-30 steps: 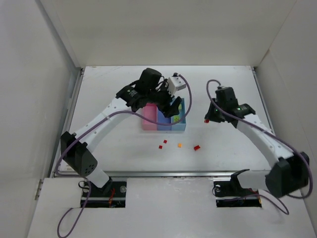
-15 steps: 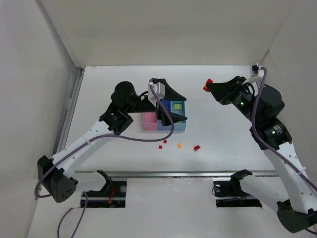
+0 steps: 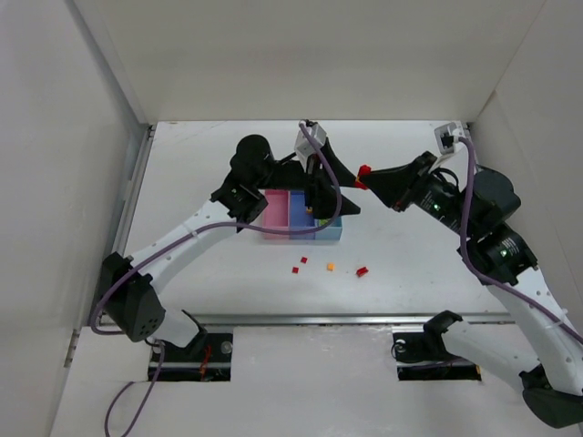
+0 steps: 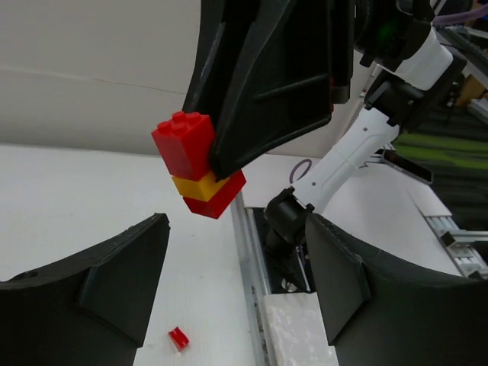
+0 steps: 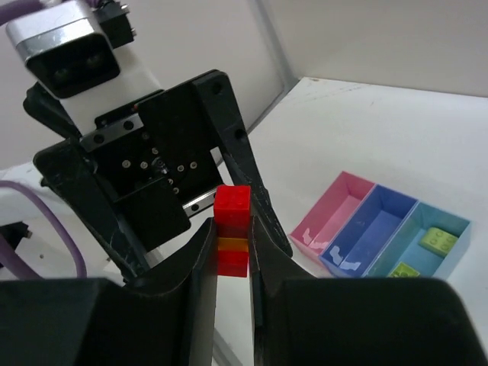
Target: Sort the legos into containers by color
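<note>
both arms: white tubular links (image 3: pixel 173 244), black joint housings (image 3: pixel 246 173), purple cables (image 5: pixel 15 186). left gripper (image 4: pixel 236 229): black curved fingers (image 4: pixel 114 282), white camera box (image 5: pixel 65 49), small screws (image 5: pixel 156 162).

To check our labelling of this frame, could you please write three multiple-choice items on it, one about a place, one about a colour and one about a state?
1. In which bin do the yellow-green bricks lie? A pink; B blue-violet; C light blue.
2. What colour is the middle brick of the held brick stack? A green; B orange-yellow; C blue.
3. How is the right gripper? A open and empty; B shut on nothing; C shut on the brick stack.
Key: 1 C, the right wrist view shows them in the light blue bin; 2 B, it sits between two red bricks; 3 C, both fingers press the stack's sides.
</note>
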You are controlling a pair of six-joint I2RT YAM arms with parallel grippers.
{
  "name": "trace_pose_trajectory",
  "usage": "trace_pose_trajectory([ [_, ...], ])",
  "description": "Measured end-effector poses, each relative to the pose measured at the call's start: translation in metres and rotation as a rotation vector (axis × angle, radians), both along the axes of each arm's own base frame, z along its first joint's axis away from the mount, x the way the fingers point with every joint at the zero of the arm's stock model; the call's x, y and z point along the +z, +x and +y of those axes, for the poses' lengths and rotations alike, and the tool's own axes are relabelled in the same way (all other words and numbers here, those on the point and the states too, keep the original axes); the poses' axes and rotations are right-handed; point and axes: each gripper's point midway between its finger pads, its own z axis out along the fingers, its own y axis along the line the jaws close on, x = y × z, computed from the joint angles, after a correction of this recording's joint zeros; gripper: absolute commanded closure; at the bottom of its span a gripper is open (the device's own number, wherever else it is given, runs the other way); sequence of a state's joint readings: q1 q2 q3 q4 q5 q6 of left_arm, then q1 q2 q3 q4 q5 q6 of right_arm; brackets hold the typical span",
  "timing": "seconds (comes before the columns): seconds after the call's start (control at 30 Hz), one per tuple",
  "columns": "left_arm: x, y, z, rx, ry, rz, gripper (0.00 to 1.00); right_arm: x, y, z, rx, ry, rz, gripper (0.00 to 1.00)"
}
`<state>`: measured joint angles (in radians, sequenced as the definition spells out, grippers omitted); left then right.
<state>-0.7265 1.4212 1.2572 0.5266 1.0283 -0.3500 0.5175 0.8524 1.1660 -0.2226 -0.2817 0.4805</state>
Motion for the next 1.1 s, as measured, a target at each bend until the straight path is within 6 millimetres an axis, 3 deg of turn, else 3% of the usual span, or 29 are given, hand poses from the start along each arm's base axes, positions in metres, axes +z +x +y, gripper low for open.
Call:
trace_pose_trajectory([
  [0.67,0.006,0.002,0.003,-0.032,0.021,0.136,0.31,-0.002,0.000,0.002,0.010,-0.033,-0.028,1.00],
  [0.97,0.007,0.016,0.009,0.014,0.015,0.143,0.31,-0.004,-0.001,0.003,0.015,-0.042,-0.032,1.00],
  [1.1,0.007,0.019,0.009,0.024,0.013,0.147,0.37,-0.004,-0.001,0.003,0.018,-0.045,-0.036,1.00],
])
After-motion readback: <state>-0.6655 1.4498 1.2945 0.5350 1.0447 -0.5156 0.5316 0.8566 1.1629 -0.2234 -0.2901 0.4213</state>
